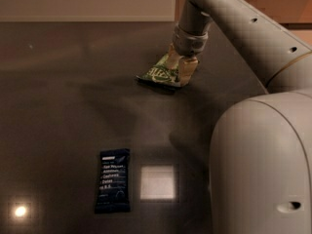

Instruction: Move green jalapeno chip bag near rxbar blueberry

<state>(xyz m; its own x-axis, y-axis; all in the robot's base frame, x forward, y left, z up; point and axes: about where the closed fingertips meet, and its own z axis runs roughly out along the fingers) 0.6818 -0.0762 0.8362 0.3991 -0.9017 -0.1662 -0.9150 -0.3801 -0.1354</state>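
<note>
The green jalapeno chip bag (158,74) lies crinkled on the dark table (58,106), at the back, right of centre. My gripper (179,62) reaches down from the upper right. Its fingers (188,69) are closing around the bag's right end, and the bag still rests on the table. The rxbar blueberry (113,180), a slim dark navy wrapper with white text, lies flat at the front left, well apart from the bag.
My arm's large grey body (263,165) fills the right front of the view and hides the table there. A bright square light reflection (157,182) sits just right of the bar. The table's far edge meets a pale wall (87,4).
</note>
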